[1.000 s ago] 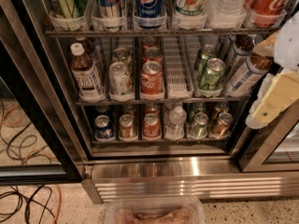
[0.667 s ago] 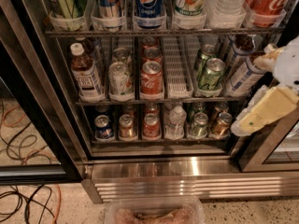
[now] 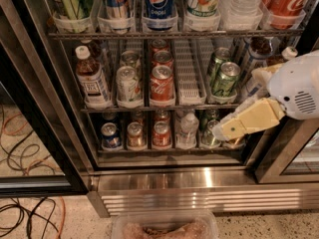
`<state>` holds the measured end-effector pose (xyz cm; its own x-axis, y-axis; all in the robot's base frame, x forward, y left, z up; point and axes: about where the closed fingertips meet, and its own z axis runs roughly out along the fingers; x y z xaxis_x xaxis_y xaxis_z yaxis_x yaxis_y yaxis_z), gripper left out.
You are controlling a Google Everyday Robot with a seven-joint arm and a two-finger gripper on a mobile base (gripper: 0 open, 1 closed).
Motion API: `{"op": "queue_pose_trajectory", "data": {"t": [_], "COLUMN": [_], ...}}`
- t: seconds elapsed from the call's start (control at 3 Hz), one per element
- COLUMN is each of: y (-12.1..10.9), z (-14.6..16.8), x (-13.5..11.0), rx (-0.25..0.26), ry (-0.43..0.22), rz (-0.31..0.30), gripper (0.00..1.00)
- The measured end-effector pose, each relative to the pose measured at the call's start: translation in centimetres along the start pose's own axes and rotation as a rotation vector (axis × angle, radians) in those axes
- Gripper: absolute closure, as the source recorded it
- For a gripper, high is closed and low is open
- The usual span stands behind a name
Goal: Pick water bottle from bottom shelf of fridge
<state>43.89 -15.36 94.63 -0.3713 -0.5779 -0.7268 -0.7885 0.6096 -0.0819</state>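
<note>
Within the last second the gripper [image 3: 238, 101] had swung left and downward across the fridge [image 3: 164, 179], toward the right end of the bottom shelf [image 3: 169, 151]; I judged this the approach, with no grasp yet begun; its fingers [image 3: 249, 119] were spread wide and held nothing; the water bottle [image 3: 188, 128] stood upright in its lane among the soda cans [image 3: 162, 133], left of the lower fingertip, near but apart, one lane of cans between them.

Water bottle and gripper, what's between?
One small can stands between the water bottle and the gripper at the right of the bottom shelf, in camera view.
</note>
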Motion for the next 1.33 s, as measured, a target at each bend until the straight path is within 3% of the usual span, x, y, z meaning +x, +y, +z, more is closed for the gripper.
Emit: {"op": "queue_pose_trajectory", "data": {"t": [0.33, 0.67, 1.0, 1.33], "y": [1.0, 3.0, 5.4, 5.4], "z": [0.2, 2.5, 6.0, 6.0], "x": [0.1, 2.3, 6.7, 6.7], "rx": [0.003, -0.008, -0.001, -0.001], "ry": [0.045, 0.099, 0.183, 0.182], "rz": [-0.051, -0.112, -0.168, -0.169], "gripper": [0.0, 0.0, 0.0, 0.0]}}
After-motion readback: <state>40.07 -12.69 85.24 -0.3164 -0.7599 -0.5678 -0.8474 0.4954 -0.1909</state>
